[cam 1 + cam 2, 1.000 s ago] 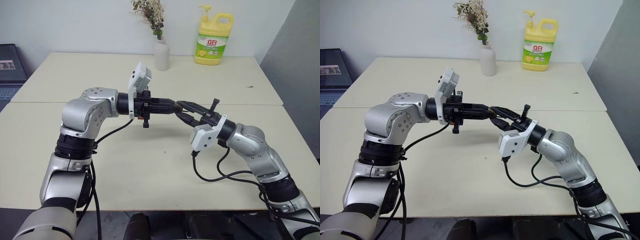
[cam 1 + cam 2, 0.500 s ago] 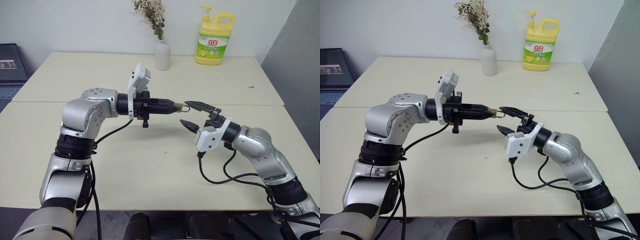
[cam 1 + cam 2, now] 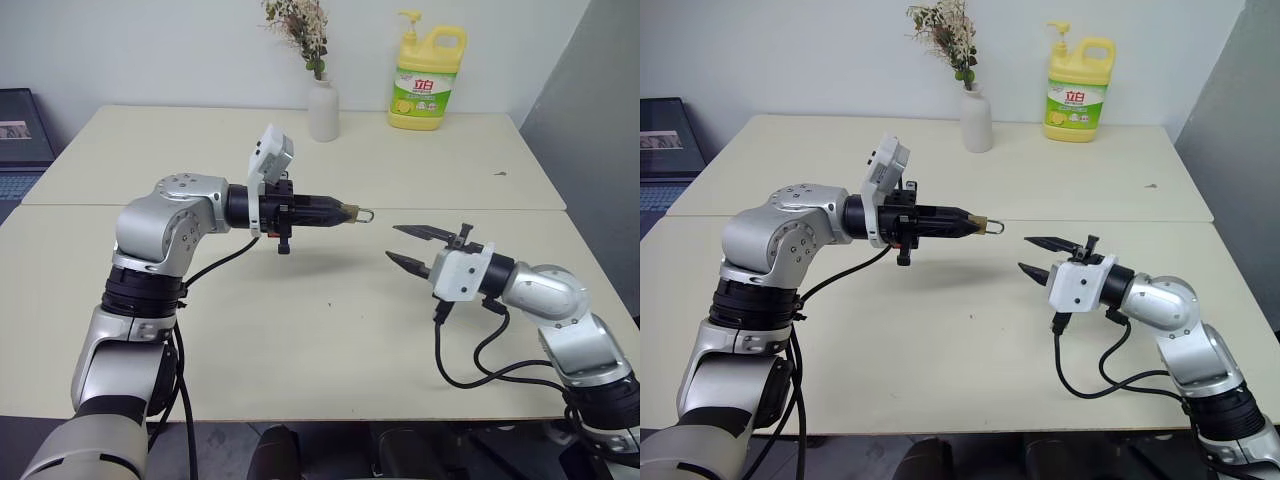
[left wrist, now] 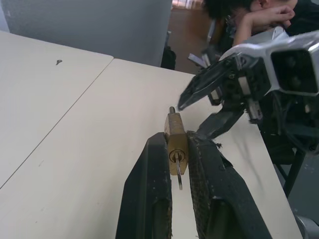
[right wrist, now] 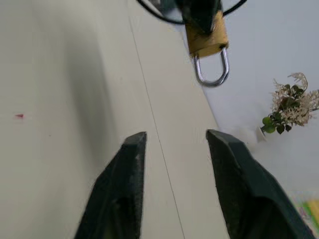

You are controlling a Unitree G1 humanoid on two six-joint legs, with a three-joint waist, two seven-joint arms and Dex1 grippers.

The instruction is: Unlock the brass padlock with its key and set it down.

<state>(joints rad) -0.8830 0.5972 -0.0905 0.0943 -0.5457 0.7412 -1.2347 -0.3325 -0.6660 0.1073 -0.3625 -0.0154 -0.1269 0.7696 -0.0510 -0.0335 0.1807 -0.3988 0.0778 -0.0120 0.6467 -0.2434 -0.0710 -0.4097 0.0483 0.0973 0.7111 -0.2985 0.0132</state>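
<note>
— Padlock position? Brass padlock clamped between the left gripper fingers, held above the table, shackle pointing right.

— Key?

— Key sits in the lock's keyhole, seen in the left wrist view.

— Right gripper?

— Right gripper hangs well to the right of the lock, fingers apart, holding nothing.

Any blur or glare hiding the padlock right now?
Left wrist view: brass padlock crisp between the left gripper fingers, key visible; the right gripper beyond is slightly soft. Right wrist view: shackle clear, no glare.
</note>
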